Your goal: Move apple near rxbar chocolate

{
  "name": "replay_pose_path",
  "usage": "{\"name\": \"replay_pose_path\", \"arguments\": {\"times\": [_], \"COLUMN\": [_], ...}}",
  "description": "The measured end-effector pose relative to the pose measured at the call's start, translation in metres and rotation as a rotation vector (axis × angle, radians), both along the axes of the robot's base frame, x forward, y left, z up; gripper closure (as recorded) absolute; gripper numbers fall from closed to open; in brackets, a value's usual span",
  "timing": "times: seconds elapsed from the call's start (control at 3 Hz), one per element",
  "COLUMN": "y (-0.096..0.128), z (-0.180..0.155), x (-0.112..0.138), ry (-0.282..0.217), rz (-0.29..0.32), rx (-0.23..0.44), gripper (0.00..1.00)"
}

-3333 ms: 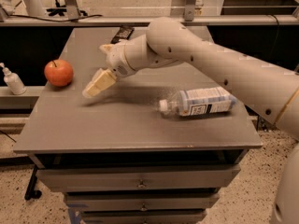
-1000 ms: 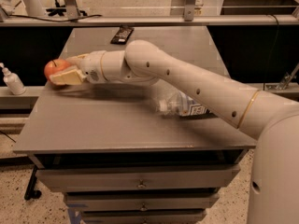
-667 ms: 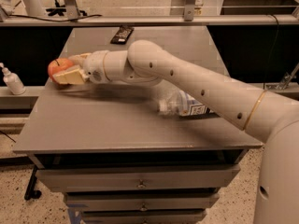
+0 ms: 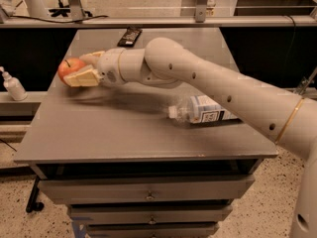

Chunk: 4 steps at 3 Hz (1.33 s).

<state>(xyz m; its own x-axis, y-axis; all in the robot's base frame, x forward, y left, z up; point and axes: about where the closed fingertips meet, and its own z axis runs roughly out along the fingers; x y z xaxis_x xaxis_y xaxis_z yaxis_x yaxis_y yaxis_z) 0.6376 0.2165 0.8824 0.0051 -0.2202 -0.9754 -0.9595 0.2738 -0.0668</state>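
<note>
**Apple gripped at the left edge; bar lies beyond and to the right**

The round, glossy red-orange apple [image 4: 66, 67] is seen at the left side of the grey metal table [image 4: 99, 133], towards its far half. It is enclosed by the two-finger cream-coloured gripper [image 4: 74, 70] of the white arm, which is reached across from the right. One finger is laid along the near side of the fruit and the other over its far side, so the jaws are closed onto the apple with nothing else held. Whether the fruit is clear of the tabletop cannot be told with certainty, though a soft shadow is cast on the surface below the wrist.

The flat, nearly black wrapped bar, the rxbar chocolate [image 4: 130, 36], is found at the far edge of the table. From the gripper it lies farther from the camera and to the right, near but not touching. Its long axis is pointed roughly away from the camera, with a slight tilt.

A clear plastic bottle with a white-and-blue label [image 4: 205, 113] is lying on its side well to the right, away from the direct line between apple and bar. A short carry back and rightward is judged to be what the next step calls for.
</note>
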Motion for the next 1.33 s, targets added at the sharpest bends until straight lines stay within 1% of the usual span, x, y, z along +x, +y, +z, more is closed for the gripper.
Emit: {"name": "replay_pose_path", "arguments": {"times": [0.33,0.67,1.0,1.33], "y": [-0.031,-0.031,-0.044,-0.080], "z": [0.022,0.022,0.028,0.041], "x": [0.002,0.002,0.019,0.046], "ry": [-0.054,-0.054,-0.076,-0.114], "rz": [-0.048,-0.048,-0.070,-0.137], "rx": [-0.040,-0.040,-0.021,-0.012], "gripper": [1.00,1.00,1.00,1.00]}}
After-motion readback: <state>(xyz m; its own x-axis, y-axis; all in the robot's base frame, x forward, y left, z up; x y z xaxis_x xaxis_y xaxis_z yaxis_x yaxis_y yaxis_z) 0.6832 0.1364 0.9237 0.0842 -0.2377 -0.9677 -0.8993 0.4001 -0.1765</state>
